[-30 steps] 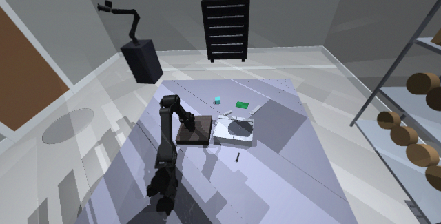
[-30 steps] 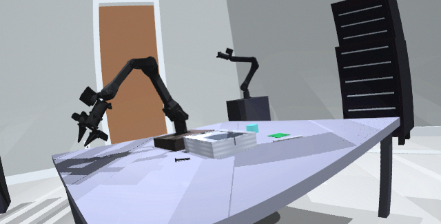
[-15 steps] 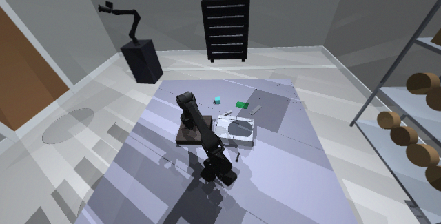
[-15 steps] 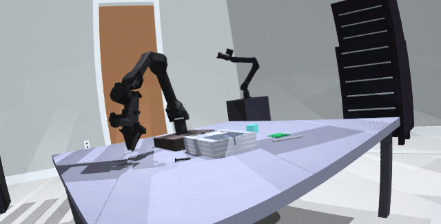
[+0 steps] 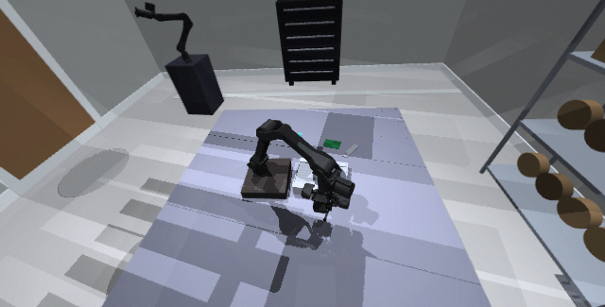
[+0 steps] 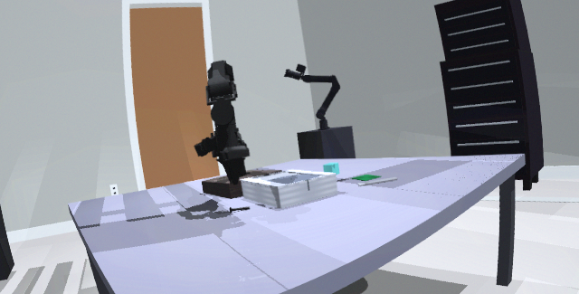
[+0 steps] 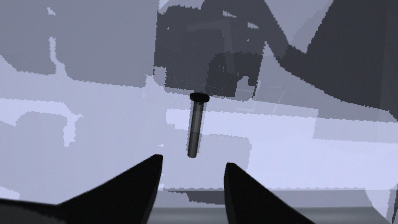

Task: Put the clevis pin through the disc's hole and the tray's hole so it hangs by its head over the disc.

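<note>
Right, my hand is partly released, its fingertips standing apart with nothing between them, over the desk. Ahead of the fingertips in the wrist view lies the pin, on its side, head pointing away from me, shank running back towards the gap. It's beside the tray, on the desk, not in any hole. The disc I can't make out clearly from here; my arm covers much of the tray from above. So this is the approach, I judge: I should slide forward until the shank sits centred between the fingertips, match its slight slant, come down low without scraping, then squeeze evenly, keeping the head free so it can later seat on the disc.
</note>
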You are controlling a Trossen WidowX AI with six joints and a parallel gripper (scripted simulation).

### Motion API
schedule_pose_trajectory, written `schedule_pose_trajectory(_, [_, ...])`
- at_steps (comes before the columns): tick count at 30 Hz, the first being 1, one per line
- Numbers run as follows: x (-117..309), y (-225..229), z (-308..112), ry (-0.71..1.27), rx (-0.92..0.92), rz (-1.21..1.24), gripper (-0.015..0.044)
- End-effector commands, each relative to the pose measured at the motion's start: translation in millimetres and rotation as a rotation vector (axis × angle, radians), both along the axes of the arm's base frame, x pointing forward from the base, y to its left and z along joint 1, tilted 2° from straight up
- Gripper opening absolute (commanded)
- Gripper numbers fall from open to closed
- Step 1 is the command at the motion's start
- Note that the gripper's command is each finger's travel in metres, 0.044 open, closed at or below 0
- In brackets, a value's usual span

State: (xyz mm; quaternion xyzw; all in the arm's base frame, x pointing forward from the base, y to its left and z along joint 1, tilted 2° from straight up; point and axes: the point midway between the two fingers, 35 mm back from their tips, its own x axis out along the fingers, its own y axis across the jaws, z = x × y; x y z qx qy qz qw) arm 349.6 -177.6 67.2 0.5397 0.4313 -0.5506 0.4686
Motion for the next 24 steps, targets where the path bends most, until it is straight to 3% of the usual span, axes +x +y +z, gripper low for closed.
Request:
schedule_pose_trajectory(1, [-2.4,-2.3,-3.7,0.016,0.007,-0.003,0.016])
schedule_pose_trajectory(24, [-0.2,-2.6,-31.2,0.016,0.007,-0.003,0.016])
